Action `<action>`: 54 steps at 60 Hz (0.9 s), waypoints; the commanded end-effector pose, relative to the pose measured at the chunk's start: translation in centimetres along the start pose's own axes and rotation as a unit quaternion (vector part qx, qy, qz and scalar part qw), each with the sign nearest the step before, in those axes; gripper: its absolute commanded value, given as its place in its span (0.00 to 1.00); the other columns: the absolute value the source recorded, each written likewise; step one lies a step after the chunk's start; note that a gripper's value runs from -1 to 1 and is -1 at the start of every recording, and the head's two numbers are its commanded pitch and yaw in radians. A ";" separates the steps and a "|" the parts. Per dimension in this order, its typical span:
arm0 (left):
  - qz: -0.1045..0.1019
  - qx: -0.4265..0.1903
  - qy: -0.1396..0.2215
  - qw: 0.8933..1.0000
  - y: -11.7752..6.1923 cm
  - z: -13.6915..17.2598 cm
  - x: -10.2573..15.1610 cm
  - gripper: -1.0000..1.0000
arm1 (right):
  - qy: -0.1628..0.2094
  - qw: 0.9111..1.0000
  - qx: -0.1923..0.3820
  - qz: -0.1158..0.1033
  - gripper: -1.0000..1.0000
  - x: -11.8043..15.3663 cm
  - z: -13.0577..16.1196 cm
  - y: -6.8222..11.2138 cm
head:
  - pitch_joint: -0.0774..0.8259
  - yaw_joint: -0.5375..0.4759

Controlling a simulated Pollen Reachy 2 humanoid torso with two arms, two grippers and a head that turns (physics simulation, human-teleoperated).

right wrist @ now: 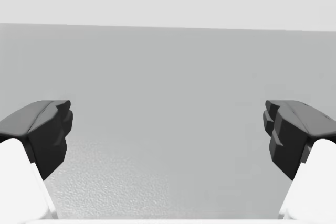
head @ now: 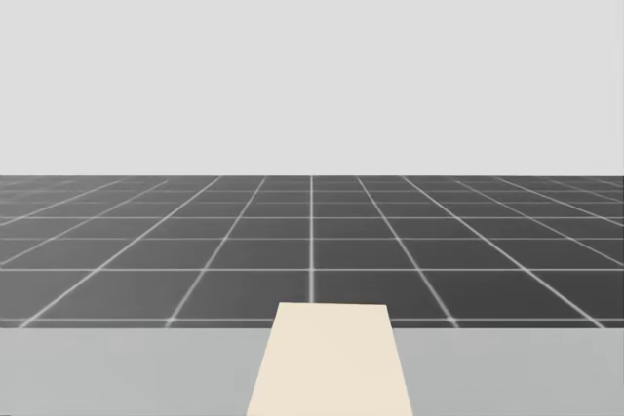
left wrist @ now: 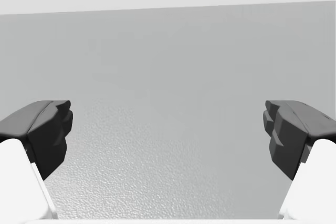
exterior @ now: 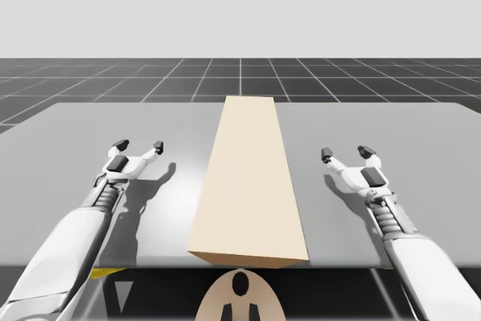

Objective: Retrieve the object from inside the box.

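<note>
Whereas head view gives box (head: pixel 331 362), high view gives spread left pincer (exterior: pixel 139 146), right pincer (exterior: pixel 346 153).

Item: one box (exterior: pixel 248 178), long and rectangular, pale cream all over, no markings. It lies flat on the grey counter (exterior: pixel 75 133), on the centre line, long axis running from the near edge to the far edge and spanning almost the full depth. The top face reads as one unbroken flat surface; the near end face is slightly darker. In the head view its far end (head: pixel 331 362) stands square and level.
</note>
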 end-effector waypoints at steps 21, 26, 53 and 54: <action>-0.017 -0.106 0.056 0.993 -0.6 0.4 -0.8 0.00 | 0.036 0.987 0.157 0.006 0.00 -0.8 0.4 2.4 | 0.07 0.53; -0.049 -0.155 0.063 0.985 -1.6 0.9 -1.0 0.00 | 0.033 0.981 0.190 0.030 0.00 -1.1 0.5 3.3 | 0.07 0.53; -0.131 -0.366 0.044 0.920 -7.6 4.8 -1.2 0.00 | -0.026 0.912 0.401 0.086 0.00 -0.8 3.8 8.4 | 0.07 0.52; -0.131 -0.367 0.044 0.920 -7.7 4.8 -1.2 0.00 | -0.019 0.906 0.416 0.081 0.00 -0.9 3.8 8.4 | 0.07 0.52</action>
